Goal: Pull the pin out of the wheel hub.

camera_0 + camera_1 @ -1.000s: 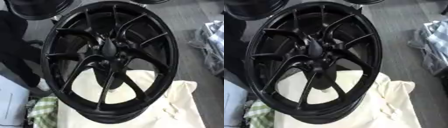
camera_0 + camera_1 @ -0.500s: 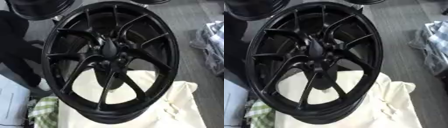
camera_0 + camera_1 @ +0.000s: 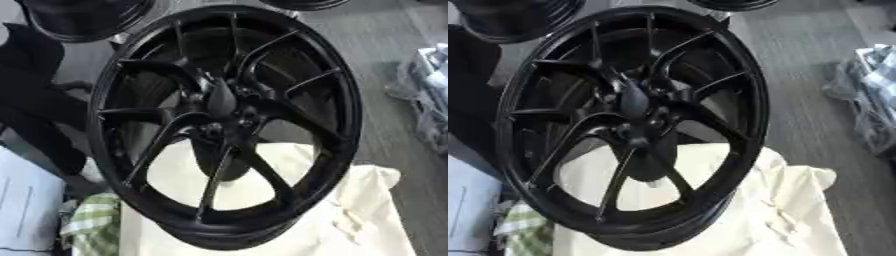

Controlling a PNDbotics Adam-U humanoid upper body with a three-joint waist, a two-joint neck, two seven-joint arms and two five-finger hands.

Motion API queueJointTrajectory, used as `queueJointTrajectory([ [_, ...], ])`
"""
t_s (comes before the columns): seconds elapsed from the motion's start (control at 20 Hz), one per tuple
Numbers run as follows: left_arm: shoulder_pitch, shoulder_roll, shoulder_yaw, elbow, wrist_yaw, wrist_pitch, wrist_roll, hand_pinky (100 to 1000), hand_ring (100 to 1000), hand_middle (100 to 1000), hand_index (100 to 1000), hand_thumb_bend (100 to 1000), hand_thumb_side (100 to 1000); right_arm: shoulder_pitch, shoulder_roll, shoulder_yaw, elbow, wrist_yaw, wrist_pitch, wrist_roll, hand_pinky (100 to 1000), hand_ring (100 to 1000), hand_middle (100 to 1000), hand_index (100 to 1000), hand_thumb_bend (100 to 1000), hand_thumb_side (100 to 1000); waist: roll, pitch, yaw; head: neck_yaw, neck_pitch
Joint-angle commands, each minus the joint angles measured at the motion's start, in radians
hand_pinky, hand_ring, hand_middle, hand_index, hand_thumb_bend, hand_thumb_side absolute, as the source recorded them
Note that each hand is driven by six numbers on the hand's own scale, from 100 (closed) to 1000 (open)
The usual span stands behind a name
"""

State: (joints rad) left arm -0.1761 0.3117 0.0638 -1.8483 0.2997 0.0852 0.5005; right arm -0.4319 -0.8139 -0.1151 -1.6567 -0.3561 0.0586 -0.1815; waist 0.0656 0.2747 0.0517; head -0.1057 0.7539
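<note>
We count three black wheels: one big wheel hub (image 3: 223,120) up front, two more wheels (image 3: 83,20) (image 3: 302,4) behind, plus one cream cloth (image 3: 350,215).

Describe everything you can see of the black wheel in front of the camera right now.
The black wheel is a matte alloy rim with thin forked spokes running from a central hub to a deep barrel. No tyre is fitted. It stands tilted, face toward the camera, its lower edge resting on a cream cloth, which shows through the spoke gaps. A dark shape sits over the hub; whether it is the pin cannot be told. Neither robot hand is in view.
</note>
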Motion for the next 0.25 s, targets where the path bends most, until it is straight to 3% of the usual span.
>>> queueJointTrajectory([
  [0.05,-0.009,0.013,0.001,-0.017,-0.008,-0.001,-0.005,781,733,771,782,187,863,-0.020,-0.010,0.006,-0.027,0.000,0.012,-0.009,765,680,656,758,439,318,-0.002,-0.019,0.000,-0.003,-0.007],
  [0.25,-0.015,0.006,-0.010,-0.018,-0.008,0.001,-0.016,781,732,771,782,187,863,-0.063,0.033,0.041,-0.033,-0.017,0.023,0.000,759,671,647,746,444,298,0.002,-0.023,0.011,-0.011,-0.007],
])
